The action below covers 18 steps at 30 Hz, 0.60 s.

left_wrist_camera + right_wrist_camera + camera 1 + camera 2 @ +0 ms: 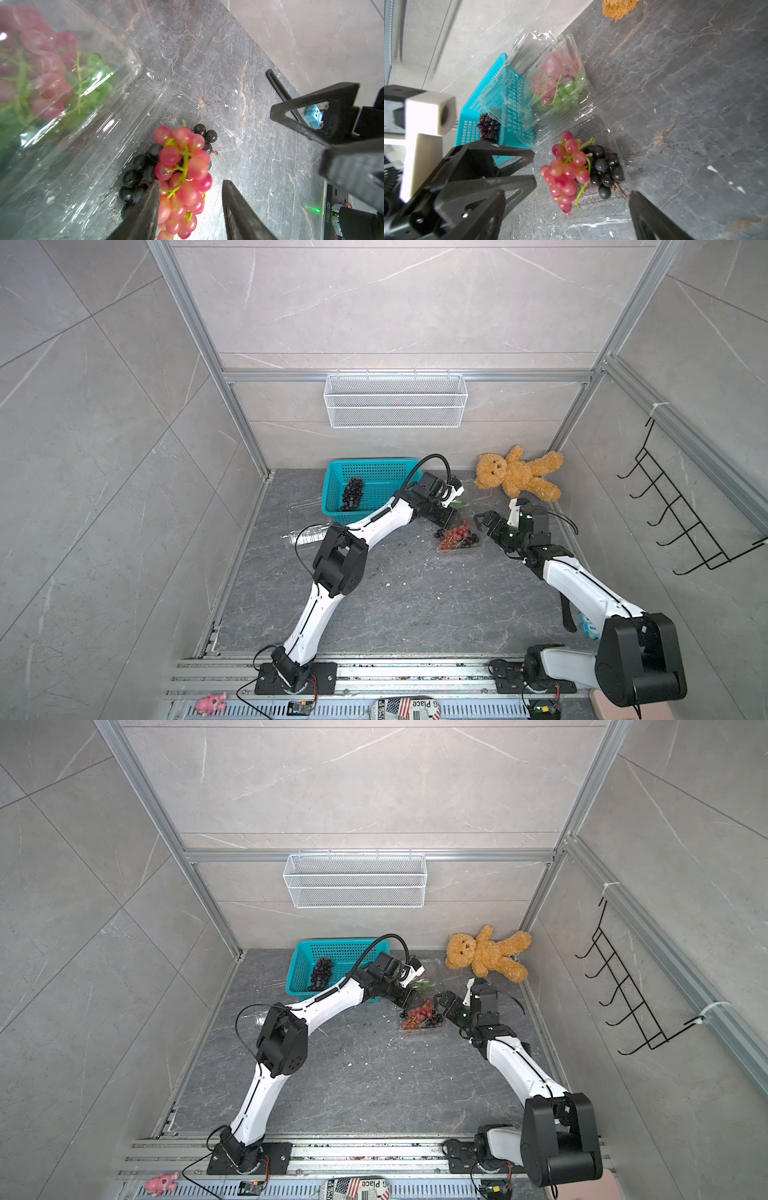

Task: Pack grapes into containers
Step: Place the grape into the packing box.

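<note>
Fingers (145,212) of the left gripper (190,182) stand parted, gripping nothing; the right gripper (485,519) gapes wide, empty. Behind them, the teal basket (374,472) holds one dark bunch (352,493). Beside it, an open clear container (591,218) holds the reddish-pink bunch (564,172) atop dark grapes (604,166); a neighbouring container (550,52) holds pink and green grapes (560,87).

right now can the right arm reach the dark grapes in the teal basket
Probably not: the left arm stretches across between the right gripper and the dark grapes in the teal basket.
</note>
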Tool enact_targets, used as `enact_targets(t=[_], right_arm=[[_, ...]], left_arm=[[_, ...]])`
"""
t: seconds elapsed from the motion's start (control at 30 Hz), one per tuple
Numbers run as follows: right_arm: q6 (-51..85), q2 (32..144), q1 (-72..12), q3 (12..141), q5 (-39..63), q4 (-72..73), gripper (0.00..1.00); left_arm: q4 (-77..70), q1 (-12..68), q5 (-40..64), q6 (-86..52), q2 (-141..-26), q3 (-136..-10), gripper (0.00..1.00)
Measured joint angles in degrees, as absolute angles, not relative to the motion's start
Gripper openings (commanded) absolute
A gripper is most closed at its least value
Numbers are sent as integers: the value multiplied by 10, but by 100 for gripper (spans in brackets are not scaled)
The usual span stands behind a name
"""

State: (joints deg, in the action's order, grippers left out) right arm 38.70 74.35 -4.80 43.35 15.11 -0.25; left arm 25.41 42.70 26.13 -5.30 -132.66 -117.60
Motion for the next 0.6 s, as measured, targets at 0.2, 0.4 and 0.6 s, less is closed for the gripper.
enact_targets(t=[0.2, 0.4, 0.6], right_arm=[[369, 806, -54, 459, 148, -27, 81], [339, 872, -104, 509, 119, -63, 66], [312, 919, -135, 557, 75, -94, 54]], left_arm=[[247, 414, 262, -94, -1289, -1145, 57], [215, 390, 258, -137, -1221, -1060, 63], [175, 362, 254, -184, -1176, -979, 79]])
